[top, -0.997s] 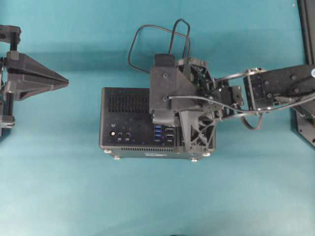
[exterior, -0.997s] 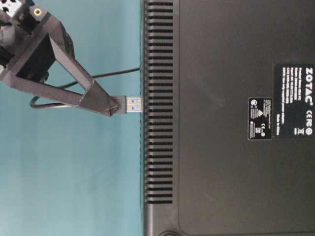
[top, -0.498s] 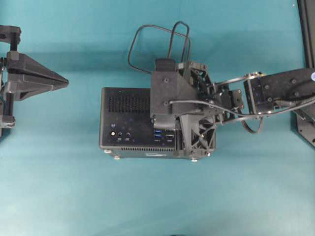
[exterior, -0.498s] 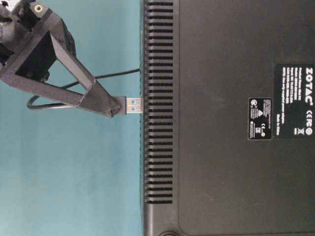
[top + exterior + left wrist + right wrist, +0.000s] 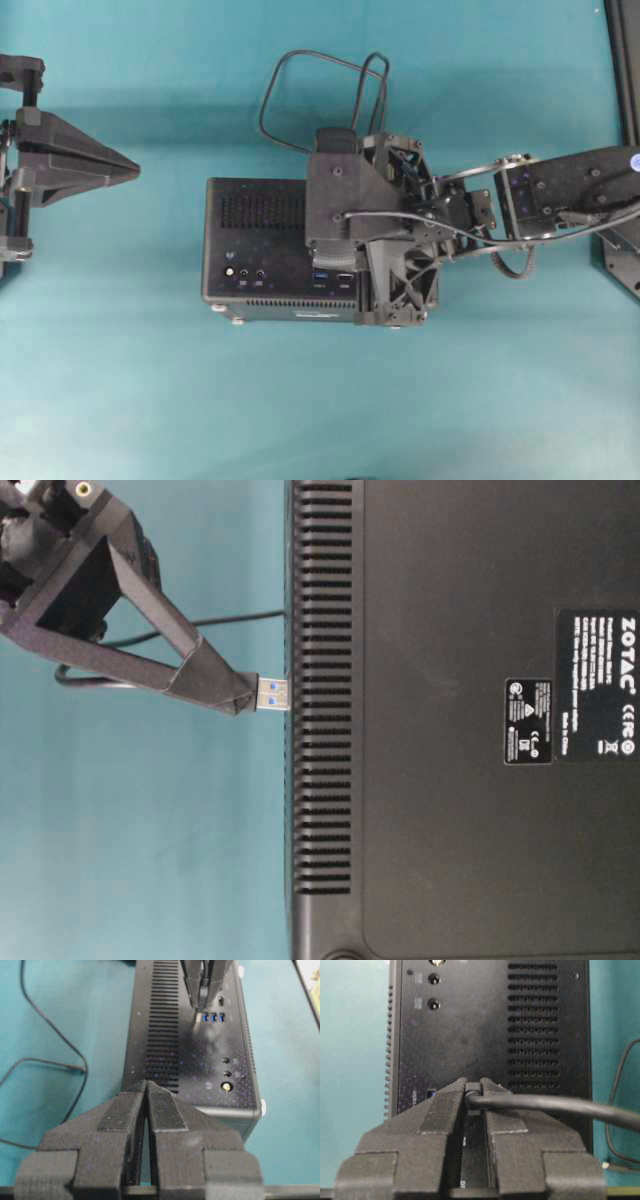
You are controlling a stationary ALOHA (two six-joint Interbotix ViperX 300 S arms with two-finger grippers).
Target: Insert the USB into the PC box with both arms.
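The right claw is clamped on the USB plug, whose metal tip hangs just over the PC box face, near the blue ports. If the tip is off a slot, pushing could jam it or shove the box along the worktop. The left claw, closed and empty, sits well apart from the box, bracing nothing.
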